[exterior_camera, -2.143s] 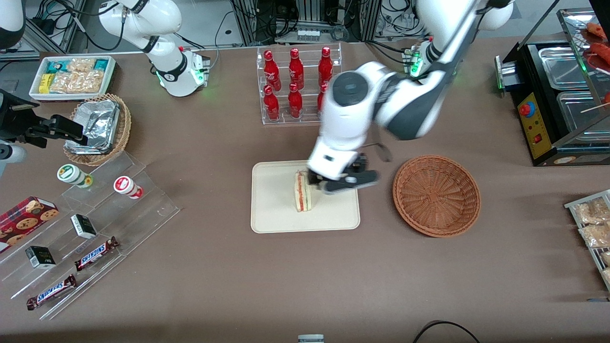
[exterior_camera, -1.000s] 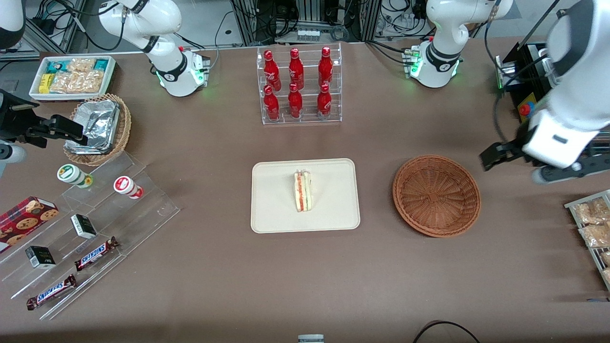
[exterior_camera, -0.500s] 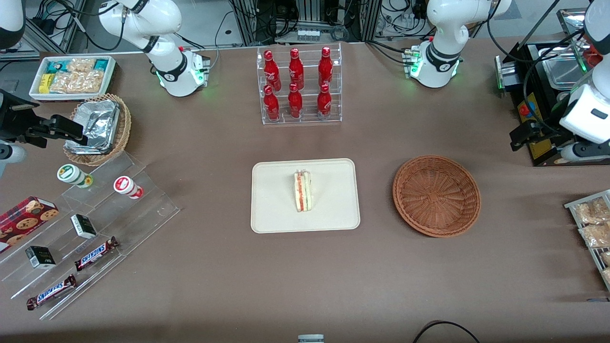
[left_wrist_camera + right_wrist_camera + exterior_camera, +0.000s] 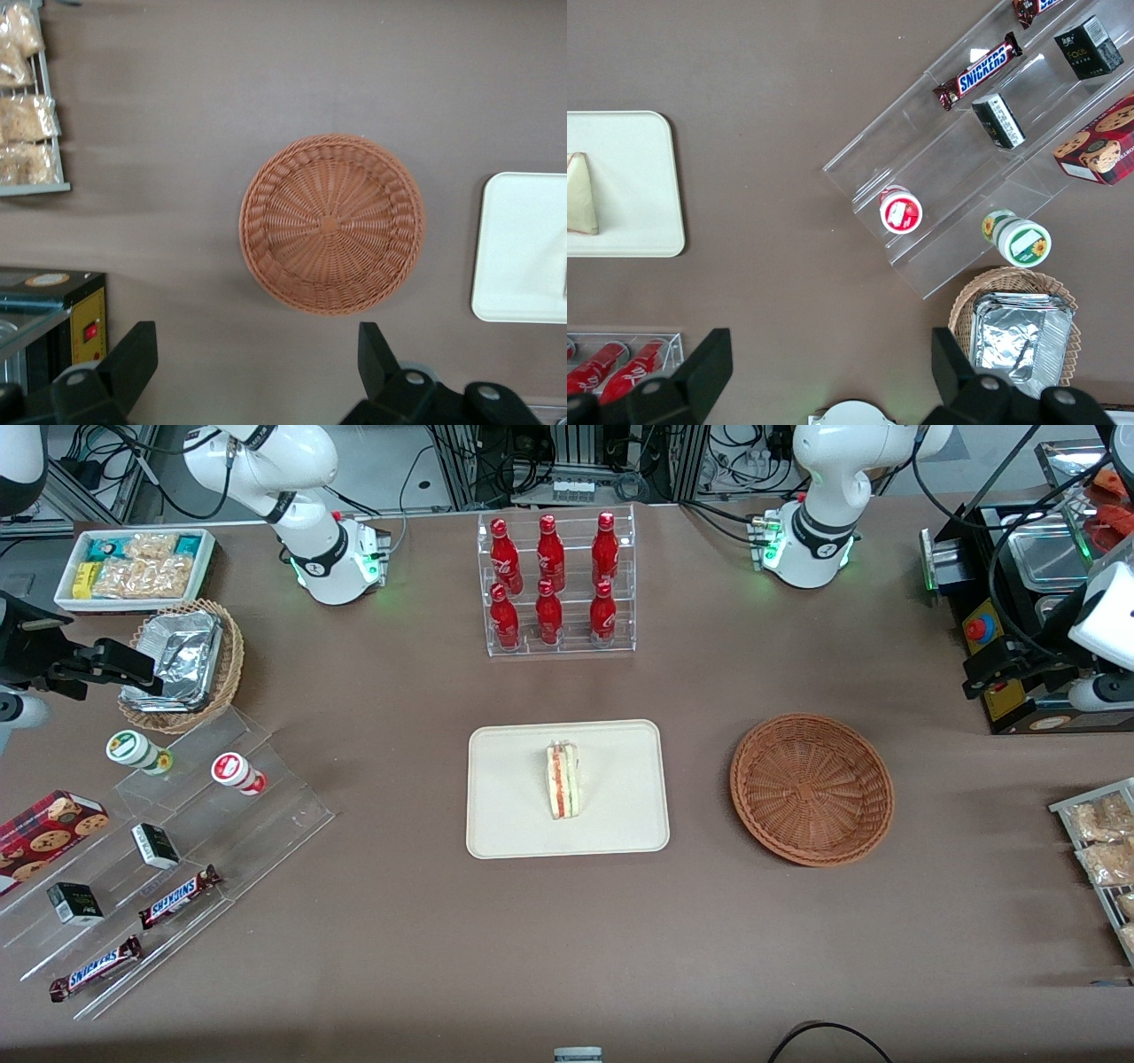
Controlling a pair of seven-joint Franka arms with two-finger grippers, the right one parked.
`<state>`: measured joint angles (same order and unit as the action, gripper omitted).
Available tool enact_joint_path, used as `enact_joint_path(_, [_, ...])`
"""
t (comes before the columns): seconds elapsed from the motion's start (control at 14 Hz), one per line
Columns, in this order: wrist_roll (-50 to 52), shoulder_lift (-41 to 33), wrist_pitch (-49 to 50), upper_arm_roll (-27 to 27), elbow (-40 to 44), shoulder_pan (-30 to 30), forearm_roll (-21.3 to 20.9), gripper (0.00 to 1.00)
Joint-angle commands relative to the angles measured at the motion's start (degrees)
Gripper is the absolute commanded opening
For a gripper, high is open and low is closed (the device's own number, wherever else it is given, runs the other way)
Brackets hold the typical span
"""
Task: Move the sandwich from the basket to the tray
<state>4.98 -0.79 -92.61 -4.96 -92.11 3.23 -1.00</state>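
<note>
Surface (image 4: 567,948): brown, carrying all items; the landmark for this report is the tray.

Tray (image 4: 514,797): cream-white, rectangular, lying near the middle of the surface. It holds one item, the sandwich (image 4: 563,781), which stands on it near its centre, well inside the rim, with its long axis running from the edge nearest the front camera toward the edge farthest from it. Red-orange and green filling layers show along one face. The right wrist view confirms the wedge inside the tray rim.

Basket (image 4: 811,788): reddish-brown wicker, on the surface beside the tray toward the working arm's end, apart from it with bare surface between. The left wrist view looks straight down into the basket (image 4: 331,223) and shows nothing in it.

Hand (image 4: 1019,669): well apart from the tray, past the basket toward the working arm's end of the surface, raised above it near a black appliance (image 4: 1010,682). In the left wrist view the two fingers (image 4: 133,359) stand wide with nothing between them.

Governing relation: the sandwich lies from the hand toward the tray, with the basket between; nothing touches it.

Judgement: with the sandwich on the tray and the basket bare, the placement appears complete. No further grasp seems called for.
</note>
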Motion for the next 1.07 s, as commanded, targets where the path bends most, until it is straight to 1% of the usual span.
enact_joint_path(0.0, [-0.59, 4.82, 0.76, 0.65, 6.23, -0.94, 0.2, 1.0])
enact_joint_path(0.36, [-2.79, 4.83, 2.34, 0.65, 6.42, -0.94, 0.56, 1.0])
enact_joint_path(0.5, [-2.0, 5.27, 2.25, 0.82, 6.24, -3.04, -0.05, 1.0])
enact_joint_path(0.64, [-1.82, 5.27, 2.43, 1.26, 6.15, -3.49, 0.03, 1.0])
enact_joint_path(0.79, [-1.82, 5.1, 4.18, 5.81, 6.15, -6.99, 0.29, 1.0])
enact_joint_path(1.0, [-1.82, 5.1, 4.36, 6.36, 5.98, -6.92, 0.73, 1.0])
